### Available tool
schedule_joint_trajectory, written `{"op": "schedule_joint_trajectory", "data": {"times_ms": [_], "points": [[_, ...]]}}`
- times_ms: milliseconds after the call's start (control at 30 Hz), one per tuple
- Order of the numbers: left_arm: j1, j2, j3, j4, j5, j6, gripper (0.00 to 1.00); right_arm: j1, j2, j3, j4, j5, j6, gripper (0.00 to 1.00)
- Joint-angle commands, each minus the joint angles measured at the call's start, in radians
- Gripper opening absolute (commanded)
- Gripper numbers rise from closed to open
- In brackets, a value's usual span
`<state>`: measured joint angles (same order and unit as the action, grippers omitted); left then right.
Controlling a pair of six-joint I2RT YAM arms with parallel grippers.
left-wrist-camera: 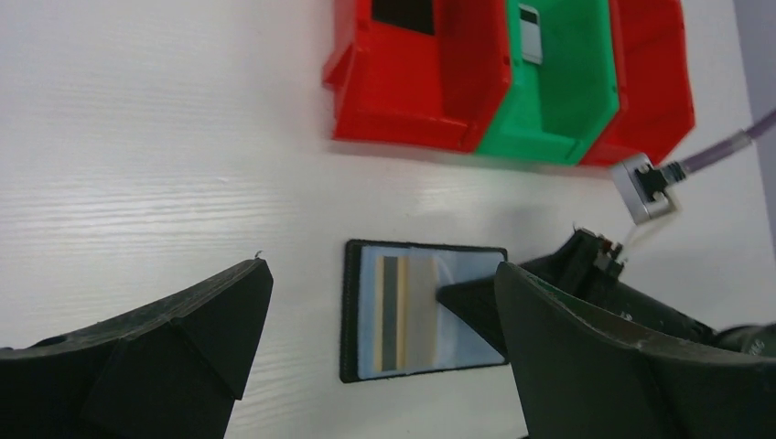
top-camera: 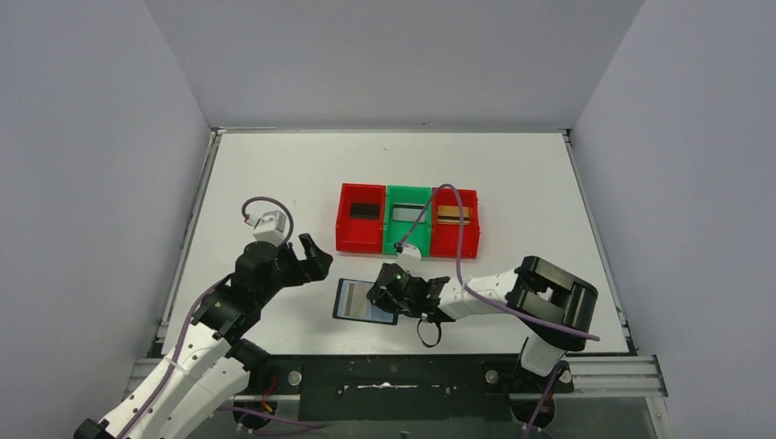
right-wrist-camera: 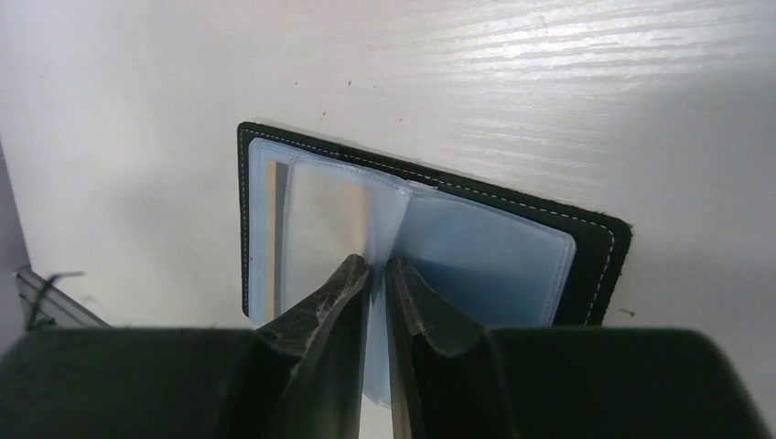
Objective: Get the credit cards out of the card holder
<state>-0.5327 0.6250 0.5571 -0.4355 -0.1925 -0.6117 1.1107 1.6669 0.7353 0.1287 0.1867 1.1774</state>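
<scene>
Black outside and pale grey-blue within, the card holder point(top-camera: 352, 300) lies spread open and flat on the tabletop point(top-camera: 265, 183), at 6 o'clock from a row of three bins point(top-camera: 359, 243), two red flanking one green. The right hand point(right-wrist-camera: 376, 263) reaches in from 3 o'clock with its fingers all but together on a clear plastic sleeve point(right-wrist-camera: 334, 215) near the spine. It pinches that thin leaf, which stands up off the page beneath. The left hand point(top-camera: 316, 254) hovers at 10 o'clock from the holder, fingers spread wide and gripping nothing.

The step in hand looks like leafing through the sleeves to reach a card, not yet drawing one out. In the left wrist view a gold card point(left-wrist-camera: 395, 311) with a dark stripe sits inside a pocket on the page toward 9 o'clock. A tan card point(top-camera: 453, 215) lies in the red bin at the 3 o'clock end of the row, so part of the job seems done.

The next move probably calls for catching the card's own edge, not just the film. The holder is light and unpinned, so it may drag along unless the free hand presses it down.
</scene>
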Motion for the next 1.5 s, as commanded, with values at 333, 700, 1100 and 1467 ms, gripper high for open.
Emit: {"op": "schedule_joint_trajectory", "data": {"times_ms": [333, 700, 1100, 1467], "points": [[0.004, 0.283, -0.088, 0.248, 0.551, -0.110, 0.75, -0.034, -0.022, -0.148, 0.214, -0.034, 0.130, 0.13], [-0.041, 0.455, -0.111, 0.350, 0.562, -0.125, 0.70, -0.042, -0.014, -0.182, 0.188, -0.017, 0.170, 0.10], [-0.126, 0.604, -0.087, 0.403, 0.488, -0.127, 0.65, -0.047, 0.012, -0.183, 0.177, -0.026, 0.195, 0.09], [-0.155, 0.640, -0.085, 0.465, 0.531, -0.134, 0.43, -0.056, -0.035, -0.223, 0.322, -0.062, 0.150, 0.20]]}}
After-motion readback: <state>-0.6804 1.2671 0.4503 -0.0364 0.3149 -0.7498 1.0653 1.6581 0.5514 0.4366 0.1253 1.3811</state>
